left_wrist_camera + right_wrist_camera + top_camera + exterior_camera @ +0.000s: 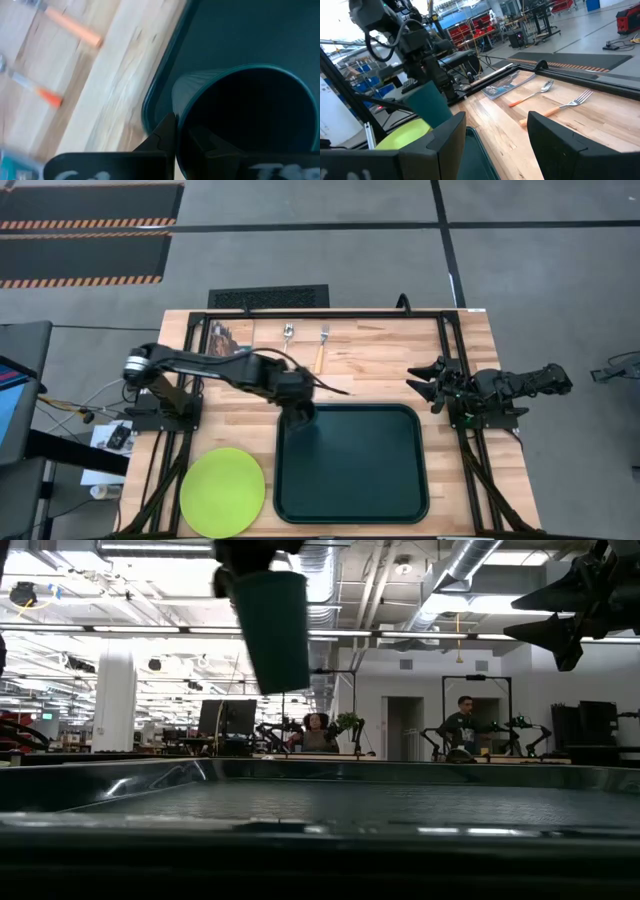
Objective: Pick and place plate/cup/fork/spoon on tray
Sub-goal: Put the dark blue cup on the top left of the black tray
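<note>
Cup (272,628) rides high in the left claw (245,565), pinched at the rim! From above, it hangs over the tray's (400,500) far-left corner; plate (222,491), fork (322,345) and spoon (287,336) wait on the desk (380,370). Left wrist view: tray bare beneath. Right claw (425,385) idles at the right edge, spread. Four placements left, I reckon.

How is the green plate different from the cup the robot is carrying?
The plate is bright lime green, flat and wide; the cup is dark teal, tall and much smaller across. The plate lies on the wooden table beside the tray, while the cup hangs in the air over the tray's corner, gripped by the left gripper. Both are round, and neither rests on the tray yet.
</note>
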Action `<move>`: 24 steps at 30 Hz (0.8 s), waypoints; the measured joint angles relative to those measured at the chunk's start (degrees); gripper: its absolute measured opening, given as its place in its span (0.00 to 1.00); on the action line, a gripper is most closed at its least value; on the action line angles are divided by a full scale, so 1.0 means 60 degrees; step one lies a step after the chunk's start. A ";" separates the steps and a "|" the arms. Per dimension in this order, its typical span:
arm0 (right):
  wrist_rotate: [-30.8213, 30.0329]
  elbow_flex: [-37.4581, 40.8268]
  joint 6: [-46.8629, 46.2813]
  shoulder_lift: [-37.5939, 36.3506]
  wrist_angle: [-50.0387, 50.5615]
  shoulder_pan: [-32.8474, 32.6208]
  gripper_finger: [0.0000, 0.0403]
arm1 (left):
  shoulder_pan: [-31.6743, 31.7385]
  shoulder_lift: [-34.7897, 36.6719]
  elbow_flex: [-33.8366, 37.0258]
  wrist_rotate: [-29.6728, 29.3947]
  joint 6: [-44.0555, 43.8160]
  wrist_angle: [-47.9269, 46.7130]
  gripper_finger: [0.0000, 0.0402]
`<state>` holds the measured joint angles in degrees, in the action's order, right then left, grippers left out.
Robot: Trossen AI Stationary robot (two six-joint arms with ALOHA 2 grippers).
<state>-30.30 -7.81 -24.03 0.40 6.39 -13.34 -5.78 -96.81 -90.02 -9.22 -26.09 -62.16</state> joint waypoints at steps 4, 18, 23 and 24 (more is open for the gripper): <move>0.0000 0.0000 0.0000 0.0000 0.0002 0.0000 0.59 | 0.0262 -0.0706 -0.0204 0.0794 0.0775 0.0283 0.00; 0.0007 0.0000 -0.0037 0.0000 0.0215 0.0000 0.59 | 0.0936 -0.0918 0.0030 0.0955 0.1134 0.0707 0.00; 0.0028 0.0000 -0.0179 0.0002 0.0245 0.0000 0.59 | 0.0893 -0.0918 0.0030 0.0917 0.1093 0.0790 0.00; 0.0029 0.0000 -0.0179 0.0001 0.0263 0.0000 0.59 | 0.0882 -0.0947 0.0030 0.0919 0.1088 0.0777 0.00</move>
<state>-30.13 -7.81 -25.10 0.41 7.97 -13.34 -0.49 -102.49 -89.84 -3.70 -19.56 -57.49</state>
